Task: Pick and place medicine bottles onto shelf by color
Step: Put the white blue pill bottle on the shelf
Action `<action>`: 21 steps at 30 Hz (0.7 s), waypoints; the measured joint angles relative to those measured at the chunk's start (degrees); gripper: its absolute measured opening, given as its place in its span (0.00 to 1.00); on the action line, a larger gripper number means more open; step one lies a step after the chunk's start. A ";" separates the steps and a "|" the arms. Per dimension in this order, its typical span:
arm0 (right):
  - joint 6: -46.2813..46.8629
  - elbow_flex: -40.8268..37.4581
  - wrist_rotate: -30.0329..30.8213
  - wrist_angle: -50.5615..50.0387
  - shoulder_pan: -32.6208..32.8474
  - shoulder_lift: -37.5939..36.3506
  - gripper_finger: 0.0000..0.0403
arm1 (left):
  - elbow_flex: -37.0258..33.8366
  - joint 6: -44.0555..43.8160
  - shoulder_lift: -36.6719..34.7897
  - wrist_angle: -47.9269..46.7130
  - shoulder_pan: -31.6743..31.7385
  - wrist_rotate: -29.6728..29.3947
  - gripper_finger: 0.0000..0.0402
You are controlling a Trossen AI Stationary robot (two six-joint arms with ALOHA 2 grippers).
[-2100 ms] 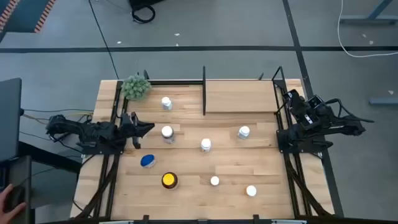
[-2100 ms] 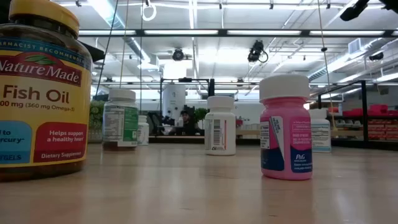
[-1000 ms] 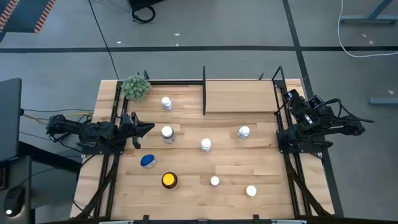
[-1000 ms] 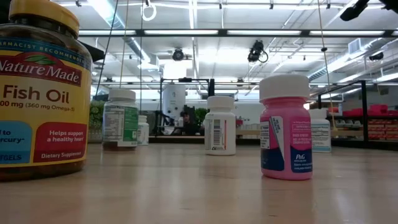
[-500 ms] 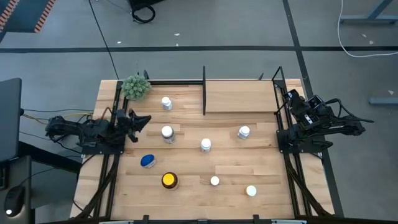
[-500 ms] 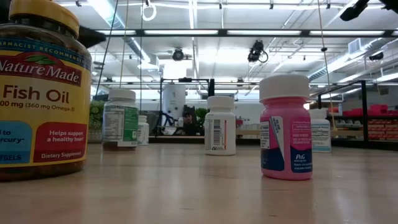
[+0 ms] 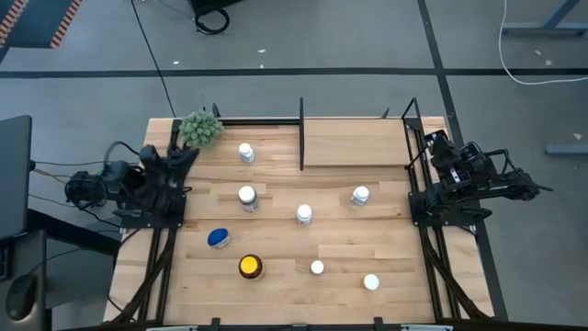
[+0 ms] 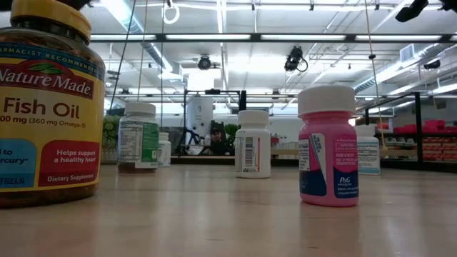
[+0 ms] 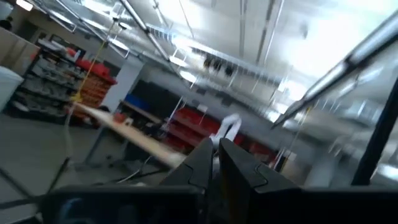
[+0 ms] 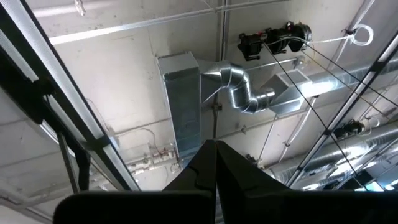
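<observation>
**wood table, eight bottles standing loose, both grippers closed and holding nothing**

left gripper is sitting at the left table edge, tips pointing toward the green plant ball, which is just beyond them at the back-left corner. in the left wrist view its fingers are pressing together with only a thin slit showing, nothing between them, and they are aiming up at the ceiling.

right gripper is parking at the right table edge, tips beside the shelf's right posts. in the right wrist view its fingers are meeting fully, gripping nothing, also looking at ceiling ducts.

the shelf is running along the back of the table, light board inside black rods, nearer the right fingers than the left ones.

bottles, none touching either gripper:
- white-capped bottle is standing nearest the left tips, just past them toward table centre, next to the shelf's left end.
- second white cap is standing in front of that one.
- blue-lidded bottle and amber fish oil bottle are standing well in front of the left fingers.
- white cap is mid-table, between the two grippers.
- white cap is closest to the right fingers, still apart from them.
- two more caps and are at the front. the low view is showing a pink bottle up close.
</observation>
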 joint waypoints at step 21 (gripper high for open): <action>27.28 44.56 18.51 -83.47 -4.04 32.40 0.02 | 28.33 6.78 22.03 -15.55 0.30 -8.09 0.07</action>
